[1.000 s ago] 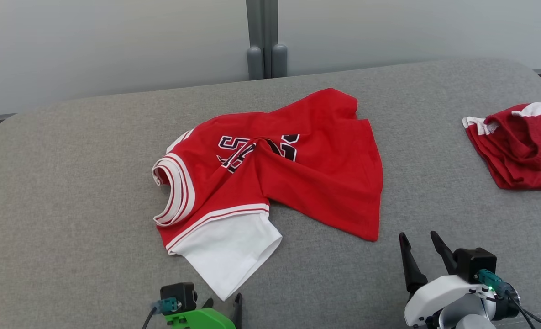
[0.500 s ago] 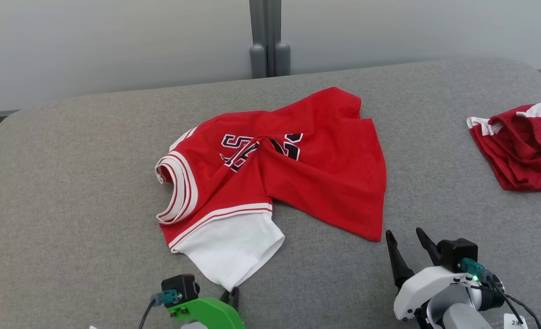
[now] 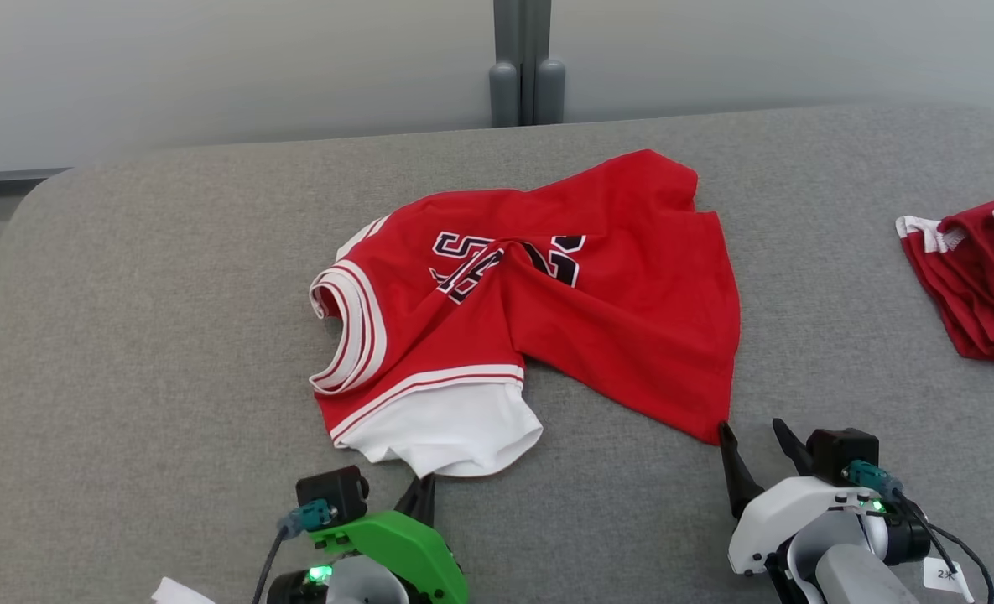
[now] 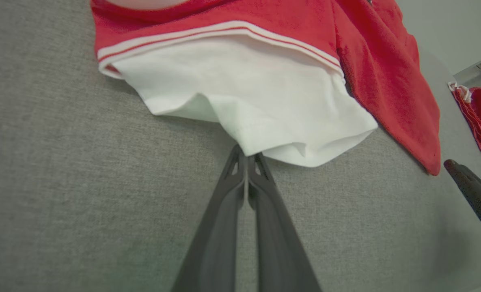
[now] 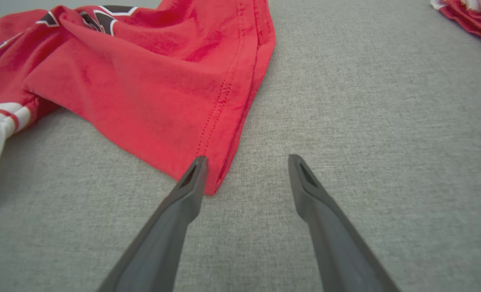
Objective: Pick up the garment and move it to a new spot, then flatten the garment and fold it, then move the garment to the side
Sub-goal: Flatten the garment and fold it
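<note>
**Clerk:** Item one, the largest?

**Robot:** Grey cushion [image 3: 169, 335], woven cover, rounded far corners. It carries everything listed below.

**Clerk:** Item two?

**Robot:** Garment [image 3: 614, 335], one red jersey, lying rumpled near the middle of the cushion. Dark lettering [image 3: 505, 260] with white outline, creased by a fold running through it. The striped red-and-white collar [image 3: 354, 327] faces my left and the red body spreads to my right.

**Clerk:** Item three?

**Robot:** Second red cloth [image 3: 983, 285], white trim, bunched at the cushion's right edge and well apart from the jersey.

**Clerk:** Item four?

**Robot:** White sleeve [image 3: 446, 428] of the jersey, on the side nearest me, below a red-and-white stripe. Its hem is puckered and draws down to one point.

**Clerk:** Your own tools?

**Robot:** Right gripper [image 3: 752, 432], white housing, fingers spread wide and low over the cushion. In my right wrist view [image 5: 247, 159], the jersey's near hem corner [image 5: 210, 182] sits inside the gap, touching the finger on that view's left. The other finger stands over bare grey.

**Clerk:** And the last?

**Robot:** Left gripper [image 3: 421, 486], green housing. In my left wrist view [image 4: 246, 156] the two fingers are pressed together, pinching the sleeve's hem, and the white fabric [image 4: 256, 101] folds over their tips.
</note>
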You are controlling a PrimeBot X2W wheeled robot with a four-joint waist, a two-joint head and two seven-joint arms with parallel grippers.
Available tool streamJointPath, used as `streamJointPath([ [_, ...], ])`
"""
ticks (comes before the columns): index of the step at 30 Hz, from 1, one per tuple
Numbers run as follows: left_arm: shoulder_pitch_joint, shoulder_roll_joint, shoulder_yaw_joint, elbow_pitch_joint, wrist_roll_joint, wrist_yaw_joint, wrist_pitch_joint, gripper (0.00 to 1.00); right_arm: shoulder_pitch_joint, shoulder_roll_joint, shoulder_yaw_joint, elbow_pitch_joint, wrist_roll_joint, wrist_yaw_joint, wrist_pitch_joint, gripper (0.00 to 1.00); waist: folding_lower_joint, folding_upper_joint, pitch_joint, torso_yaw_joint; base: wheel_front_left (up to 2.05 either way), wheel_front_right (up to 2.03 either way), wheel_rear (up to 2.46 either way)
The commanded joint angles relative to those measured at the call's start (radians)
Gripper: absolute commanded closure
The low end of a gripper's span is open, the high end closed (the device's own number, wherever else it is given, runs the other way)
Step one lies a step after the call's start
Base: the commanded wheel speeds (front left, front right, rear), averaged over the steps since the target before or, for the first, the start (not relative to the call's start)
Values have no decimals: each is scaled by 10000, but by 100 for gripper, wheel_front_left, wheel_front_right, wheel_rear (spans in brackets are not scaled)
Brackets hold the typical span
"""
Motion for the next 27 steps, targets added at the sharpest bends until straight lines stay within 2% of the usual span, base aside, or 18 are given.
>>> streamJointPath([
  [1, -70, 190, 46, -216, 44, 71, -115, 100, -204, -35, -39, 141, 93, -12, -46, 0, 0, 0, 83, 158, 0, 0, 0],
  [5, 160, 477, 101, -1000, 235, 266, -262, 100, -483, -32, 98, 654, 132, -12, -54, 0, 0, 0, 144, 394, 0, 0, 0],
  [6, 210, 539, 110, -1190, 275, 314, -274, 100, -526, -31, 189, 794, 151, -12, -55, 5, 0, 0, 148, 440, 0, 0, 0],
  [7, 249, 631, 103, -1425, 336, 382, -270, 100, -596, -31, 302, 968, 229, -12, -54, 53, 0, 0, 153, 498, 0, 0, 0],
  [9, 298, 768, 101, -1830, 431, 498, -275, 100, -720, -34, 500, 1188, 398, -10, -45, 79, 0, 0, 167, 581, 0, 0, 0],
  [10, 339, 842, 113, -2037, 482, 575, -295, 100, -798, -29, 548, 1208, 464, -10, -46, 100, 0, 0, 171, 604, 0, 0, 0],
  [17, 355, 1181, 273, -2998, 727, 948, -444, 100, -806, -37, 101, 98, 771, -10, -50, 100, 0, 0, 77, 548, 0, 0, 0],
  [27, -190, 1787, 958, -4692, 1035, 1274, -823, 100, -212, -37, -831, -3307, 730, -10, -53, 100, 0, 0, -460, 170, 0, 0, 0],
])
